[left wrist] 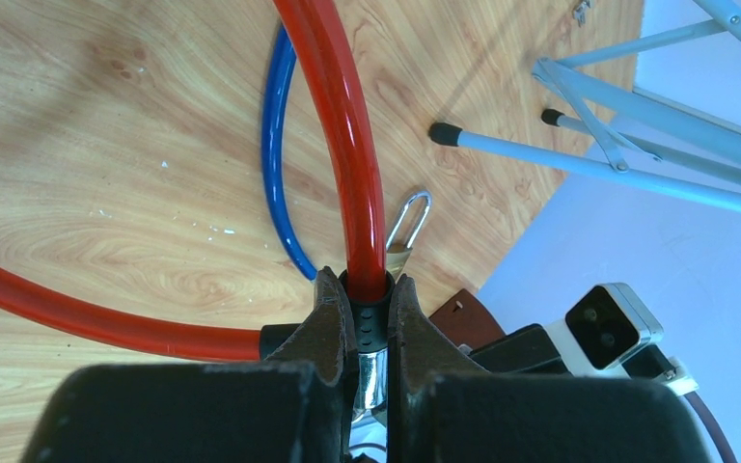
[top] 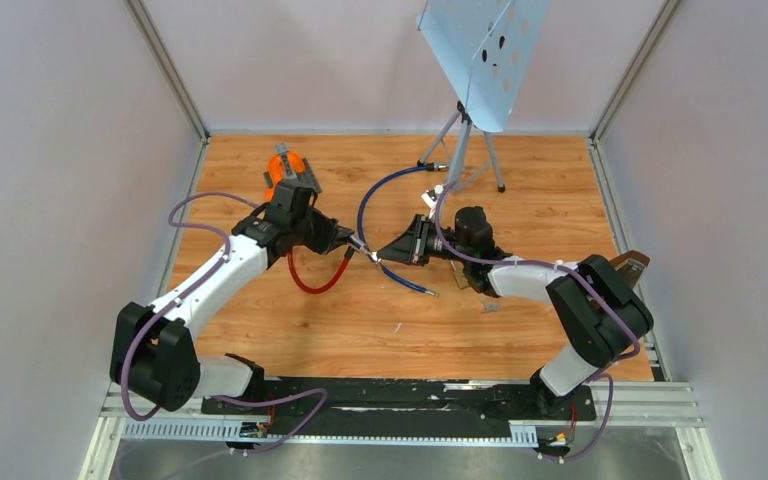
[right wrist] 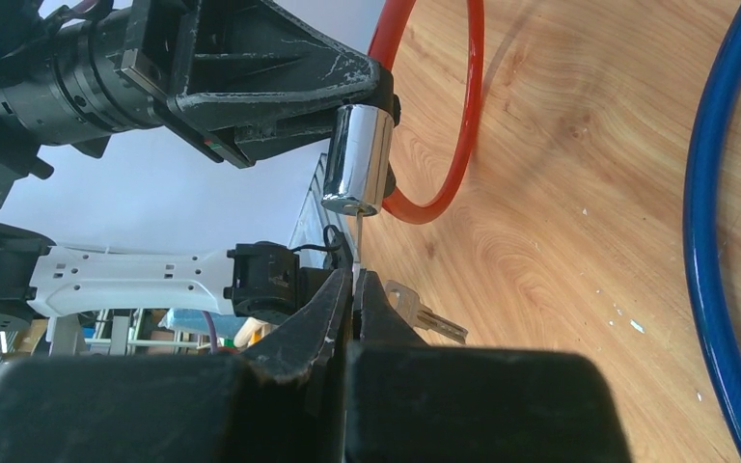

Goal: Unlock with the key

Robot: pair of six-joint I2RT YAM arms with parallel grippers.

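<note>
Left fingers pinch the red cable lock; right fingers pinch the key, its blade at the lock's chrome cylinder. We advise full, coaxial seating before turning.

The wooden table fills the middle of the top view. A blue cable curves across its centre, and a red cable loop sags onto it left of centre. An orange object sits upper left, light-blue tripod legs stand upper centre, and a small metal piece lies right of centre.
</note>
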